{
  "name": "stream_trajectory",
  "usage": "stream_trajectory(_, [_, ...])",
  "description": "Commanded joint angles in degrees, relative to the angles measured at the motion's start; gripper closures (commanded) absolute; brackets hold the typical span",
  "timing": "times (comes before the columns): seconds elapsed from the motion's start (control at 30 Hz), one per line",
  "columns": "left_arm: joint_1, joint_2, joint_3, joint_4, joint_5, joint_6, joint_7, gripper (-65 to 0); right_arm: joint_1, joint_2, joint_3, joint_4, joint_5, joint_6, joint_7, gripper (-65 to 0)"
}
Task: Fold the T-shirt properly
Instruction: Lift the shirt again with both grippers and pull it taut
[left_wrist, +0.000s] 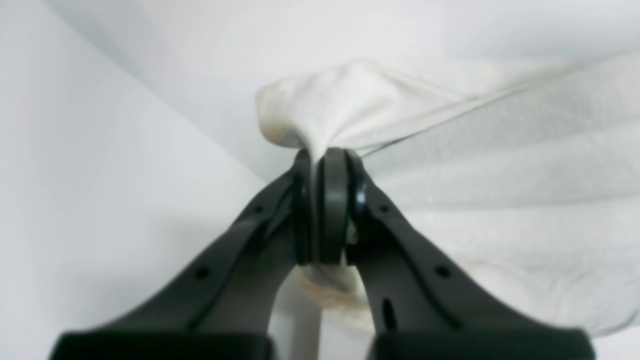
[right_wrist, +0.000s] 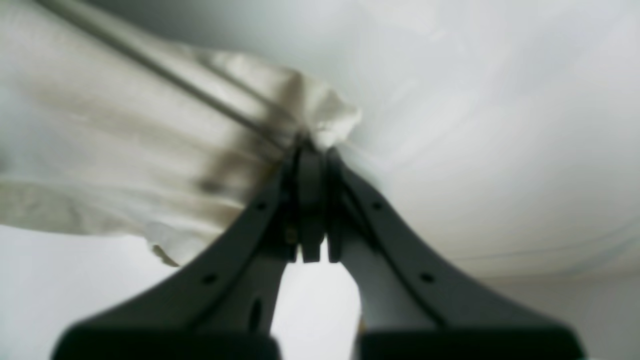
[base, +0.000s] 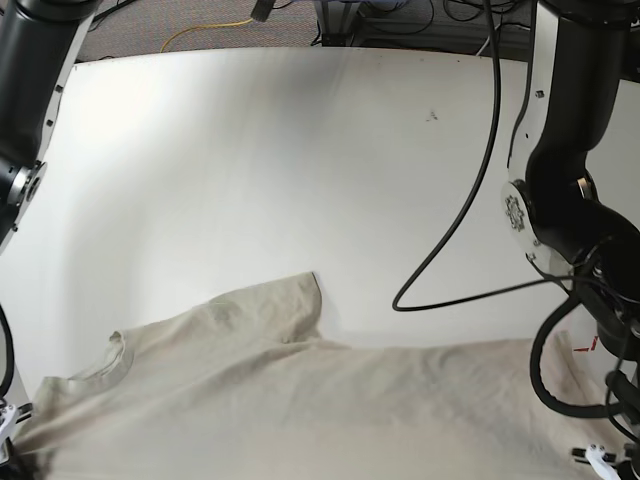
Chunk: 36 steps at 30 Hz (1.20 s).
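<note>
Only from wrist views: end effectors (left_wrist: 327, 210) pinching T-shirt (left_wrist: 450, 150).

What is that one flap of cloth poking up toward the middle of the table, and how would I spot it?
Start at the big white table and look above its near part, where a plain beige cotton T-shirt is held up in the air by both grippers. The flap is its short sleeve, jutting away from the body toward the table's middle. It alone ends in a straight hemmed edge with a sharp corner; the rounded neck opening sits to its left.
</note>
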<state>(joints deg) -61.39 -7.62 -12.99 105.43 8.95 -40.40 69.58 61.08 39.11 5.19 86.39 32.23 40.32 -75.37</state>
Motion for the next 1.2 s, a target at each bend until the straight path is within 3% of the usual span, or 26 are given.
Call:
stream_trajectory(0.0, [-5.12, -0.95, -0.15, -2.61, 1.47, 0.4, -0.61, 0.0, 6.13, 1.9, -0.49, 0.69, -1.68, -0.32, -0.89, 0.0])
stream_trajectory(0.27, [-4.42, -0.78, -0.32, -3.93, 1.2, 0.4, -0.61, 0.0, 7.45, 5.15, 0.13, 1.92, 1.49, -0.32, -2.56, 0.0])
stream_trajectory(0.53, [9.39, -0.6, -0.32, 2.49, 1.12, 0.4, -0.61, 0.0, -11.1, 6.47, 9.89, 8.86, 6.59, -0.32, -2.65, 0.0])
stream_trajectory(0.83, [28.9, -0.6, -0.41, 7.76, 1.03, 0.4, -0.61, 0.0, -35.36, 3.22, 21.58, 17.3, 8.87, -0.32, -2.74, 0.0])
stream_trajectory(0.93, [37.96, -0.43, -0.32, 10.22, 0.94, 0.4, -0.09, 0.0, -43.1, 0.4, 25.71, 20.38, 9.57, -0.32, -2.74, 0.0])
stream_trajectory(1.17, [51.14, 1.6, -4.46, 10.13, 1.12, 0.4, 0.09, 0.0, -54.0, -3.64, 29.84, 22.14, 9.66, -0.32, -2.74, 0.0])
